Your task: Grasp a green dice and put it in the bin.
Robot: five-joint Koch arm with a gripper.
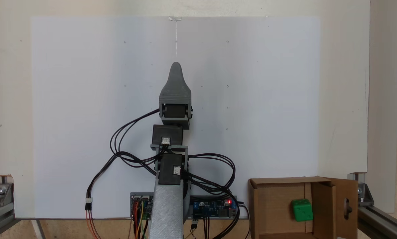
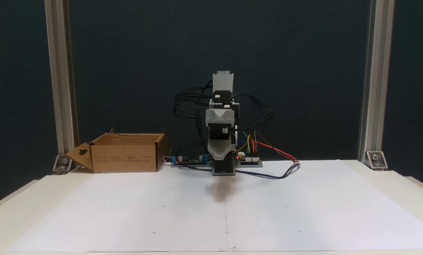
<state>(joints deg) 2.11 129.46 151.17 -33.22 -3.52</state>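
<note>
The green dice [image 1: 302, 210] lies inside the bin [image 1: 274, 202], a brown cardboard box with its flaps open, one flap with a cut-out slot. In a fixed view the bin [image 2: 126, 156] stands at the left beside the arm's base, and its walls hide the dice. The gray arm is folded over its base at the middle of the table's edge, well away from the bin. My gripper [image 1: 175, 66] points out over the white paper and holds nothing. Seen from the front, the gripper [image 2: 221, 157] hangs nose-down, one jaw behind the other, so I cannot tell any gap.
A wide white paper sheet [image 2: 225, 209] covers the table in front of the arm. Circuit boards [image 1: 215, 207] and loose black cables [image 1: 125, 156] sit around the base. Aluminium frame posts [image 2: 374, 81] stand at the table's corners.
</note>
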